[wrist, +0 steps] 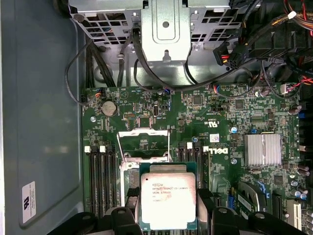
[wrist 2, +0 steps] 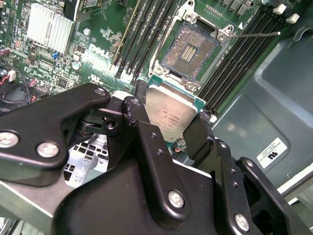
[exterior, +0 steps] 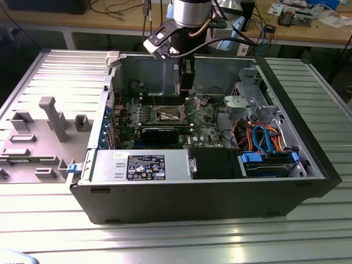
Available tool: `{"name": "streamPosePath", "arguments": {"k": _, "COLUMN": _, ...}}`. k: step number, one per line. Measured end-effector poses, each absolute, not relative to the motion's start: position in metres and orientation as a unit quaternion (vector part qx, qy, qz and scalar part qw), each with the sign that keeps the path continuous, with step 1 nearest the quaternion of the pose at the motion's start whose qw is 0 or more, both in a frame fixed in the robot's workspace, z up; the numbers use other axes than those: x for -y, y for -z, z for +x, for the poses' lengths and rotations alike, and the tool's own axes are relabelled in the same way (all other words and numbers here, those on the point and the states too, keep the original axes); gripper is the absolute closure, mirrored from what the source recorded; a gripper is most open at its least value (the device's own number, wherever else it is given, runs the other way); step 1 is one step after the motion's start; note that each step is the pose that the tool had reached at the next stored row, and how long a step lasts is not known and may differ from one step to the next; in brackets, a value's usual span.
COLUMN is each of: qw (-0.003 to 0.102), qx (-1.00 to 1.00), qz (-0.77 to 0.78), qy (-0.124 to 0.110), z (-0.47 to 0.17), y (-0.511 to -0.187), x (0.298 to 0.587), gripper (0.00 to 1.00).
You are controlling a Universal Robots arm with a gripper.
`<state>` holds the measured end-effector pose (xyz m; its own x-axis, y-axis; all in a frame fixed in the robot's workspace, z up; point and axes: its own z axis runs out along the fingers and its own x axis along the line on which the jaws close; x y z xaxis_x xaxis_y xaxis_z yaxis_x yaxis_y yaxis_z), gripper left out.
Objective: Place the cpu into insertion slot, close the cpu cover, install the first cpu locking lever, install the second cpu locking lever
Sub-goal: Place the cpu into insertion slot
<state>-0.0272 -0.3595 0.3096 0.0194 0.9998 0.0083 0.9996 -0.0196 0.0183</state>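
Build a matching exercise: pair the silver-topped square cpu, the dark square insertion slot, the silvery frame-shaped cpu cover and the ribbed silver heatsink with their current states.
Things:
1. silver-topped square cpu
2. dark square insertion slot
3. silvery frame-shaped cpu cover
4. ribbed silver heatsink

States:
A. raised open
B. empty, contacts exposed
C. mounted on the green circuit board
D. gripped by the black end effector

Pairs: 1-D; 2-B; 3-A; 4-C
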Motion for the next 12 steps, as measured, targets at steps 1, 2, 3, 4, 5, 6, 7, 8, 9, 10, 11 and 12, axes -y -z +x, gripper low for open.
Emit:
{"name": "streamPosePath", "arguments": {"k": 1, "qw": 0.004, "qx": -0.7, "qz": 0.714, "qy": -0.009, "z": -0.0272, "y": -0.3096, "x": 0.3595, "gripper": 0.45}}
{"name": "streamPosePath", "arguments": {"k": 2, "qw": 0.004, "qx": -0.7, "qz": 0.714, "qy": -0.009, "z": -0.0272, "y": -0.3096, "x": 0.3595, "gripper": 0.45}}
{"name": "streamPosePath", "arguments": {"k": 3, "qw": 0.004, "qx": -0.7, "qz": 0.714, "qy": -0.009, "z": -0.0272, "y": -0.3096, "x": 0.3595, "gripper": 0.45}}
{"name": "streamPosePath", "arguments": {"k": 4, "qw": 0.004, "qx": -0.7, "qz": 0.714, "qy": -0.009, "z": -0.0272, "y": -0.3096, "x": 0.3595, "gripper": 0.45}}
{"name": "streamPosePath", "arguments": {"k": 5, "qw": 0.004, "qx": -0.7, "qz": 0.714, "qy": -0.009, "z": -0.0272, "y": -0.3096, "x": 0.3595, "gripper": 0.45}}
{"name": "streamPosePath", "arguments": {"k": 6, "qw": 0.004, "qx": -0.7, "qz": 0.714, "qy": -0.009, "z": -0.0272, "y": -0.3096, "x": 0.3595, "gripper": 0.45}}
{"name": "streamPosePath", "arguments": {"k": 7, "qw": 0.004, "qx": -0.7, "qz": 0.714, "qy": -0.009, "z": -0.0272, "y": -0.3096, "x": 0.3595, "gripper": 0.45}}
{"name": "streamPosePath", "arguments": {"k": 8, "qw": 0.004, "qx": -0.7, "qz": 0.714, "qy": -0.009, "z": -0.0272, "y": -0.3096, "x": 0.3595, "gripper": 0.45}}
{"name": "streamPosePath", "arguments": {"k": 9, "qw": 0.004, "qx": -0.7, "qz": 0.714, "qy": -0.009, "z": -0.0272, "y": -0.3096, "x": 0.3596, "gripper": 0.45}}
{"name": "streamPosePath", "arguments": {"k": 10, "qw": 0.004, "qx": -0.701, "qz": 0.714, "qy": -0.009, "z": -0.0272, "y": -0.3096, "x": 0.3596, "gripper": 0.45}}
{"name": "streamPosePath", "arguments": {"k": 11, "qw": 0.004, "qx": -0.701, "qz": 0.713, "qy": -0.009, "z": -0.0272, "y": -0.3096, "x": 0.3596, "gripper": 0.45}}
{"name": "streamPosePath", "arguments": {"k": 12, "qw": 0.004, "qx": -0.702, "qz": 0.712, "qy": -0.009, "z": -0.0272, "y": -0.3096, "x": 0.3596, "gripper": 0.45}}
